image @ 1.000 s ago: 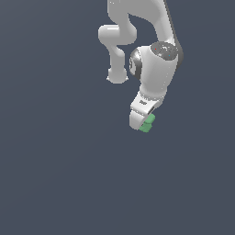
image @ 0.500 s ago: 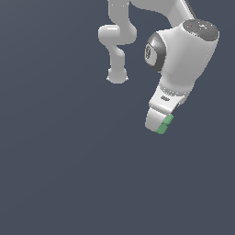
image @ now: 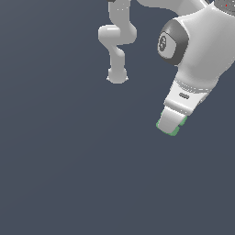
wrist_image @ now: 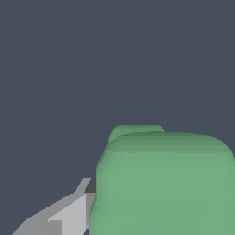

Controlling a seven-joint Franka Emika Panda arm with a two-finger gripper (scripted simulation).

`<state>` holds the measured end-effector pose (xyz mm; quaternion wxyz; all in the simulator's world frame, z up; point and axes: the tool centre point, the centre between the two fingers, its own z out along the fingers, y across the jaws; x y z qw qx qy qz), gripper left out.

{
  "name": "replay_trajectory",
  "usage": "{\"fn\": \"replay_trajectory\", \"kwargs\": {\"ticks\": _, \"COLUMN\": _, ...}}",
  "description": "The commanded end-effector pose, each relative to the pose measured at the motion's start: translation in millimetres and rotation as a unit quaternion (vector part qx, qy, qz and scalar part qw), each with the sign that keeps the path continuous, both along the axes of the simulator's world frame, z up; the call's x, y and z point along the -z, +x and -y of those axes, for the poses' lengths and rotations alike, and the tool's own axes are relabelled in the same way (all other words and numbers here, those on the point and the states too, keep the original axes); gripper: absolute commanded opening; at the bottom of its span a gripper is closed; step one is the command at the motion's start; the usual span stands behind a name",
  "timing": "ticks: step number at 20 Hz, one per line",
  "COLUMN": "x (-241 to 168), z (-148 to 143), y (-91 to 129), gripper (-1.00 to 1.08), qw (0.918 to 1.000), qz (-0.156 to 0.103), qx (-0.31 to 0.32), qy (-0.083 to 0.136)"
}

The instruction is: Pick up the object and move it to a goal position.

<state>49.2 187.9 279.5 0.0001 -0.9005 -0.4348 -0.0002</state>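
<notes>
One step looks done: the gripper (image: 171, 125) has its jaws clamped on the green blocky object (image: 173, 132), which peeks out at the fingertips, apparently clear of the dark surface. Carrying it to the goal remains; no goal marker shows.

floor (image: 59, 174): flat, uniform dark slate-grey, fills the whole exterior view. no markings, seams or texture on it. same grey surface (wrist_image: 69, 59) takes up most of the wrist view, equally plain. nothing else non-task shows in either view.
</notes>
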Motion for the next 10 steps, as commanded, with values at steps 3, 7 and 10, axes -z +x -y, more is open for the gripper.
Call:
{"fn": "replay_trajectory", "kwargs": {"ticks": 3, "x": -7.2, "z": -5.5, "y": 6.3, "gripper": -1.00, "qw": 1.0000, "qz": 0.000, "qx": 0.000, "qy": 0.000}}
{"fn": "replay_trajectory", "kwargs": {"ticks": 7, "x": -9.8, "z": -8.1, "y": 8.8, "gripper": -1.00, "qw": 1.0000, "qz": 0.000, "qx": 0.000, "qy": 0.000}}
{"fn": "replay_trajectory", "kwargs": {"ticks": 10, "x": -9.9, "z": -8.1, "y": 9.2, "gripper": -1.00, "qw": 1.0000, "qz": 0.000, "qx": 0.000, "qy": 0.000}}
